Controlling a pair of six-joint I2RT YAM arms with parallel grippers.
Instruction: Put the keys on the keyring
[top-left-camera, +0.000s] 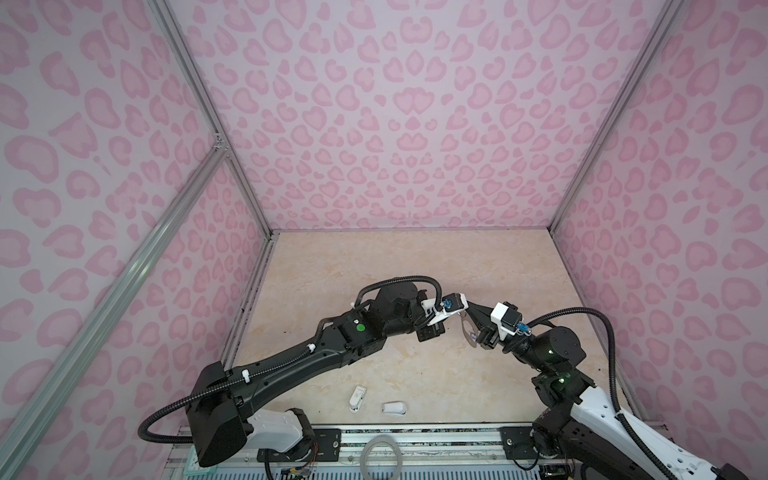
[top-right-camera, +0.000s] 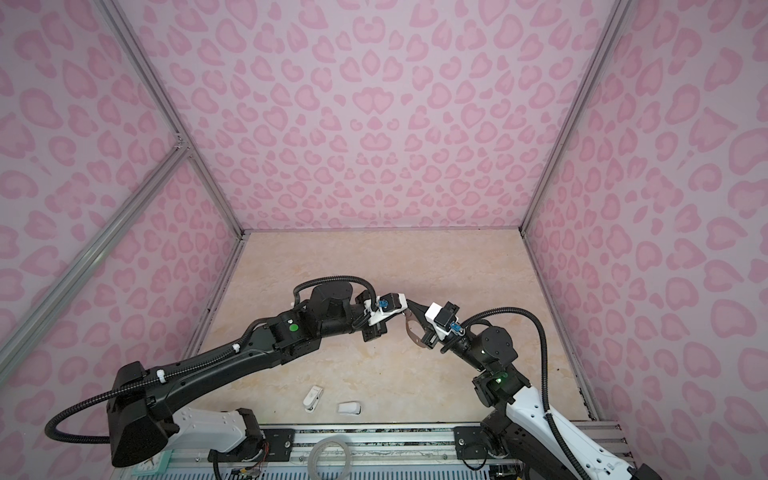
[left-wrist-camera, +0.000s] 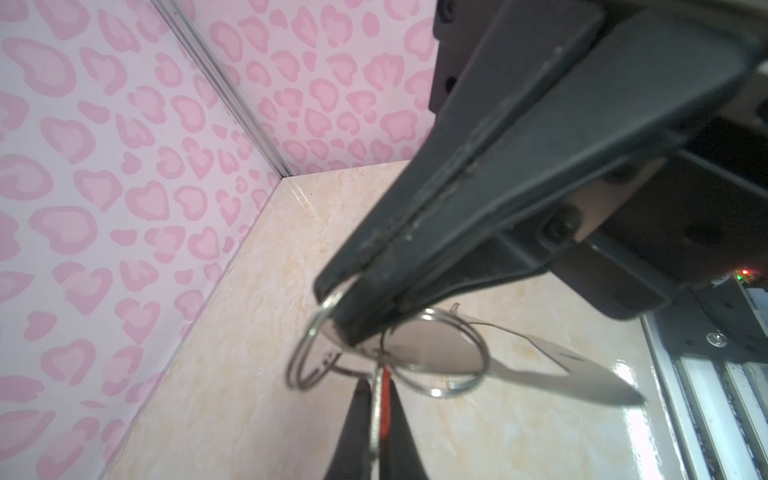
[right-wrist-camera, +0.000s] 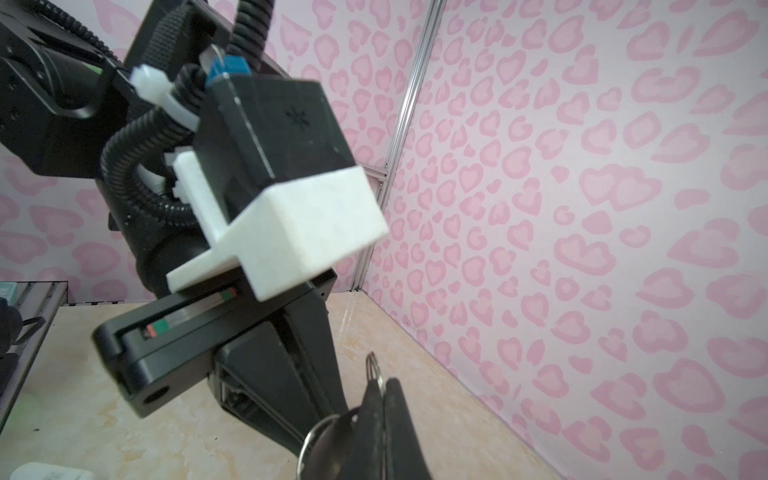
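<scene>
My left gripper is shut on a metal key with a red-orange tag; the key's head sits at a wire split ring. My right gripper is shut on another split ring of the keyring, a thin grey plate held above the table. In both top views the two grippers meet tip to tip at mid-table, left gripper and right gripper, with the keyring hanging below them. Only this one key is in view.
Two small white plastic pieces lie near the table's front edge. A pale grey hoop rests on the metal rail in front. Pink patterned walls close in the beige table on three sides.
</scene>
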